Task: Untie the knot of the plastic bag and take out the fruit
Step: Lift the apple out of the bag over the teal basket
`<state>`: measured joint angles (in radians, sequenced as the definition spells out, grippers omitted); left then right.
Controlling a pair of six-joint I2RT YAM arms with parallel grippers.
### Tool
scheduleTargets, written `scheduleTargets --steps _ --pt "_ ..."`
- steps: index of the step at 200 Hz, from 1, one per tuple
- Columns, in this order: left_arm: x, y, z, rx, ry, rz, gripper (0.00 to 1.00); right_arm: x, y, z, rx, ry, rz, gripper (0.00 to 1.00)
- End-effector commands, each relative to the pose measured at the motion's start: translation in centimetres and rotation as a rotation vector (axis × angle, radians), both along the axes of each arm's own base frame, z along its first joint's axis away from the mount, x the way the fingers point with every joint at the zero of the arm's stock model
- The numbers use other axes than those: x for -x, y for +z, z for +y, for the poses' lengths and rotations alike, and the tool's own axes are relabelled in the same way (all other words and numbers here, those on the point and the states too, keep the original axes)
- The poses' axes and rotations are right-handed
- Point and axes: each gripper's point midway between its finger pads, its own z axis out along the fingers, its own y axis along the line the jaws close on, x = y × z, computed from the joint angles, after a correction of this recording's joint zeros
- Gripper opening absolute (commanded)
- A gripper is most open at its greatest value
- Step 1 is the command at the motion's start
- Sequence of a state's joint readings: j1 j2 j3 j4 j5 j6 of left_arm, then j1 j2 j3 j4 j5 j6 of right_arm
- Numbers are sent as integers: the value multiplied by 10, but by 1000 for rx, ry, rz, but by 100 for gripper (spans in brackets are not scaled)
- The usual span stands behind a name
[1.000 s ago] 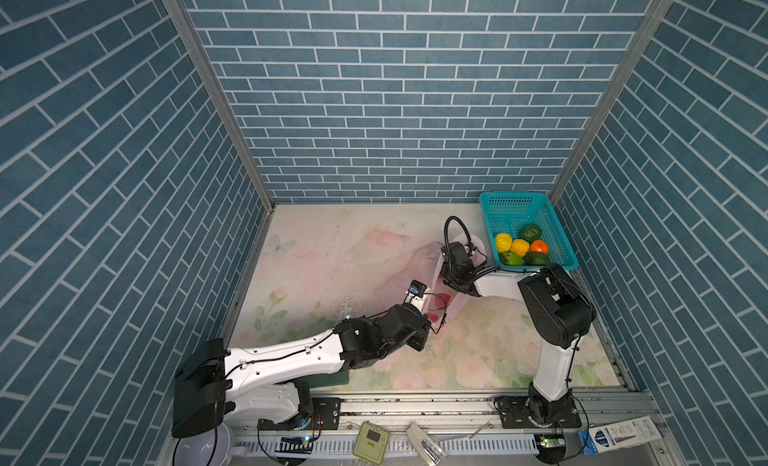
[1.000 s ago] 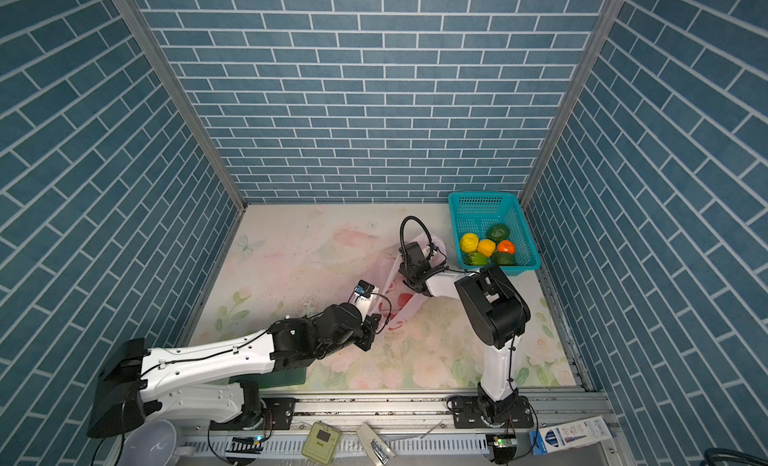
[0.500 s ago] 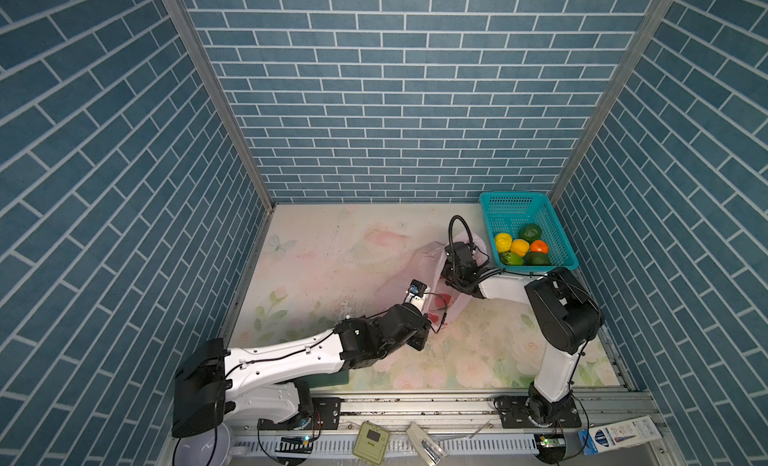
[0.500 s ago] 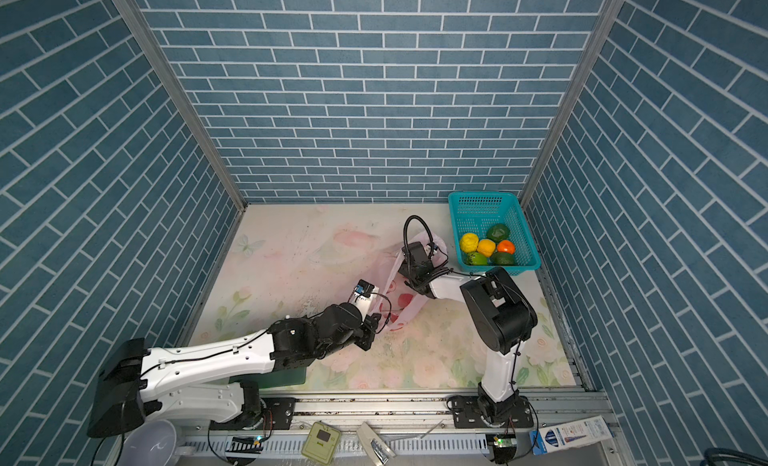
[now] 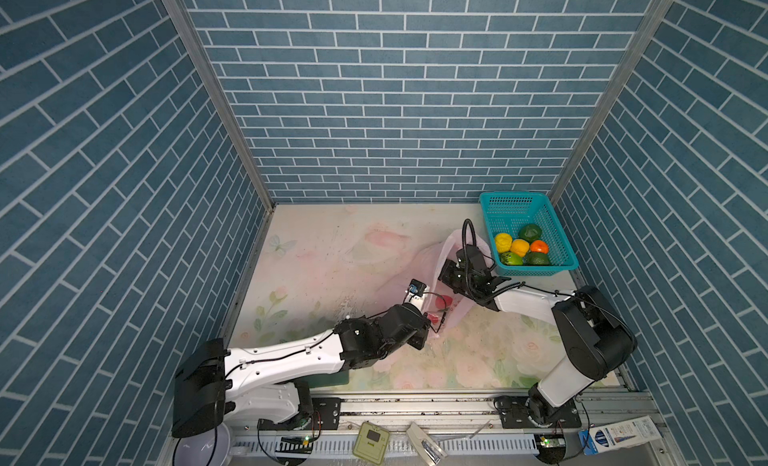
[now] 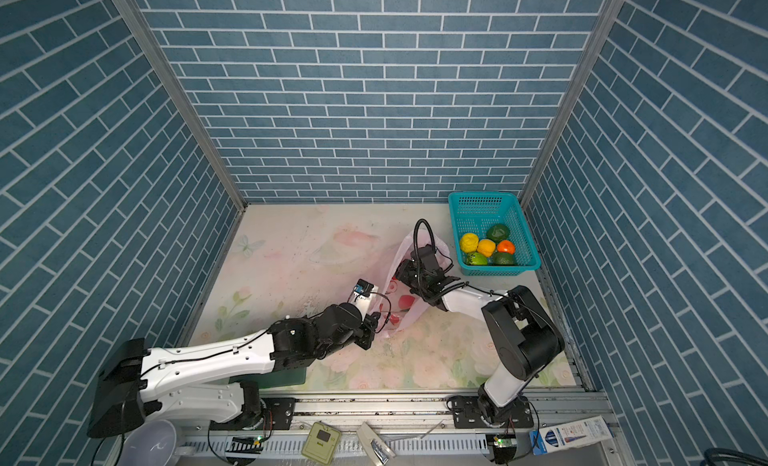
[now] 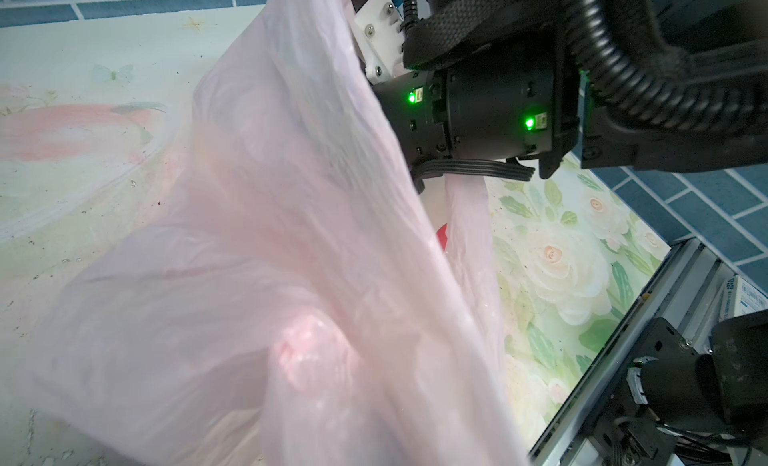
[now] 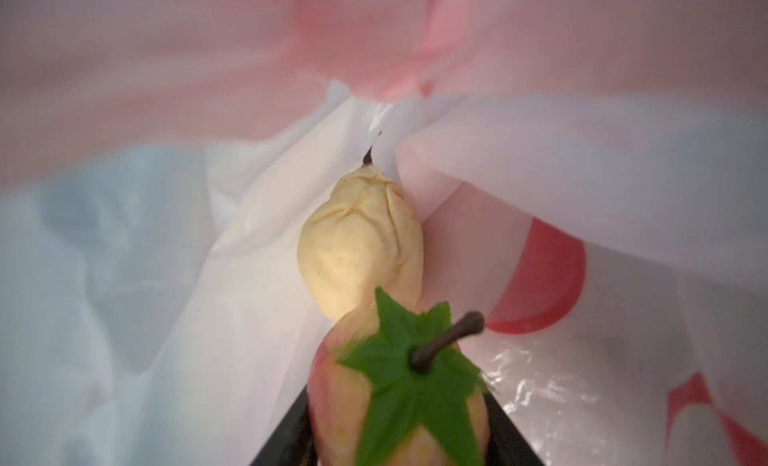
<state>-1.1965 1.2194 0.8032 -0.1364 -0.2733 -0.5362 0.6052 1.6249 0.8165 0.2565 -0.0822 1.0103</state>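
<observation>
The pink plastic bag (image 5: 440, 256) (image 6: 401, 251) lies on the floral mat beside the teal basket (image 5: 515, 206), its mouth held up. My left gripper (image 5: 434, 318) is shut on the bag's near edge, and in the left wrist view the plastic (image 7: 291, 235) hides its jaws. My right gripper (image 8: 399, 422) is inside the bag, shut on a pink-yellow fruit (image 8: 345, 401) with a green leaf and a stem. Its black fingers (image 8: 286, 439) flank the fruit. A pale wrinkled pear (image 8: 361, 243) lies deeper in the bag. The knot does not show.
Several fruits (image 5: 519, 247), yellow, orange and green, lie in the basket's near end. Brick walls close in on three sides. A beige device (image 5: 371, 441), a blue-and-white box (image 5: 615, 435) and a white bowl (image 6: 153, 443) lie along the front rail.
The right arm's elbow has swung a little to the right, and its jaws have narrowed onto the fruit. The left arm has stayed in place, holding the bag.
</observation>
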Motion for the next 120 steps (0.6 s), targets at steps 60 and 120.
scheduleTargets --steps 60,120 --pt "-2 -1 5 -20 13 -32 0 53 37 25 31 256 -19 39" --pt "-7 6 15 -28 35 -54 0 96 65 16 100 359 21 39"
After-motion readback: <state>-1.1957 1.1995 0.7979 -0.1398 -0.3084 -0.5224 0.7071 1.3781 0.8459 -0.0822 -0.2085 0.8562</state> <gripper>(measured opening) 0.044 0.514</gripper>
